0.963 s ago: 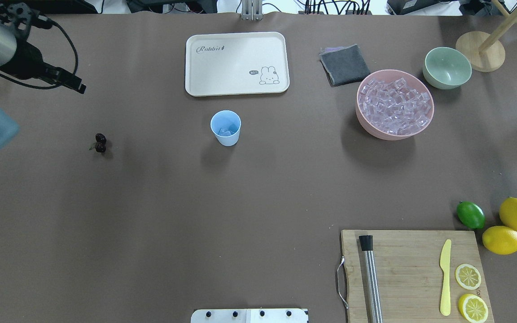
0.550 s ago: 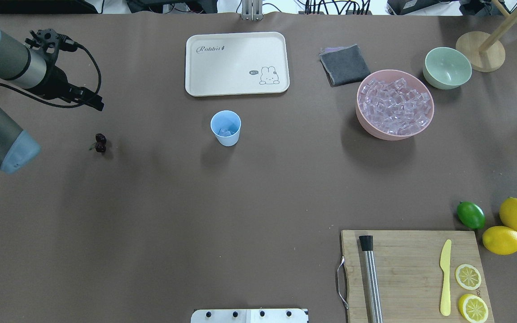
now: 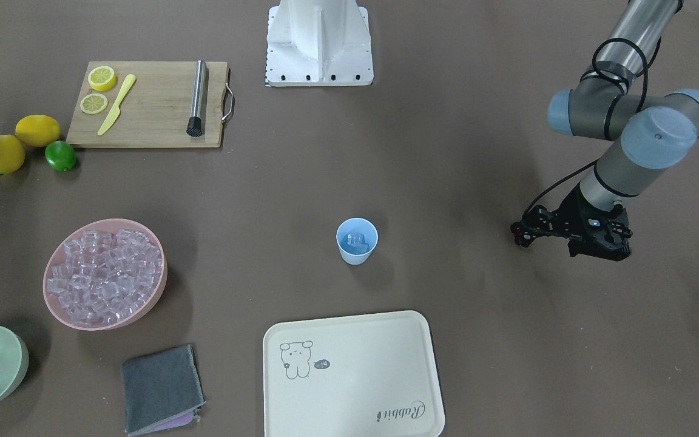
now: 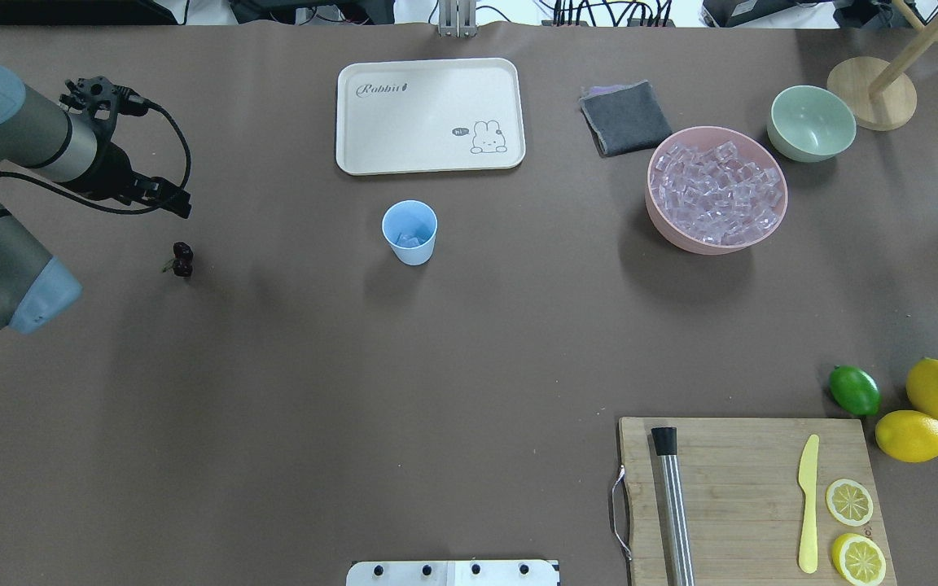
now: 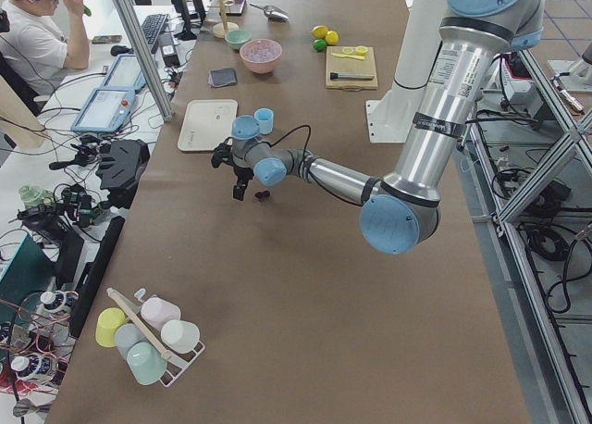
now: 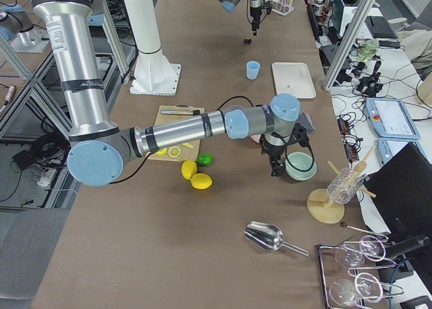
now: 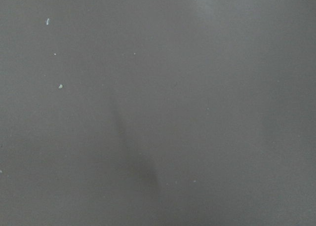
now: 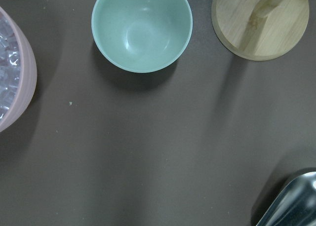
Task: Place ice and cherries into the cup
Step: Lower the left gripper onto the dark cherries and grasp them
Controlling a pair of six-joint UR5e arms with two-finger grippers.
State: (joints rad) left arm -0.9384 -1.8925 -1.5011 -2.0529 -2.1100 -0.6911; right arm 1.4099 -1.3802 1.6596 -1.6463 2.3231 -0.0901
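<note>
The cup [image 4: 409, 232] stands upright near the middle of the tabletop [image 4: 469, 350], mouth up and narrowing toward its base, with a few pieces of ice [image 4: 410, 239] at the bottom. Far more ice fills the pink bowl [image 4: 685, 242], at the cup's 3 o'clock in the overhead view. The cherries [image 4: 182, 259] lie well apart at the cup's 9 o'clock, the pair lined up from 12 to 6, a green stem poking toward 8. The left gripper [image 4: 178, 202] hangs near their 12 o'clock, clear of them; I cannot tell whether its fingers are spread. At the cup's 12 lies a cream tray [image 4: 430, 115] printed "Rabbit", with a rabbit drawing and a "hi" bubble. The right gripper [image 6: 273, 167] hovers beside the green bowl [image 6: 300, 164], its state also impossible to tell
</note>
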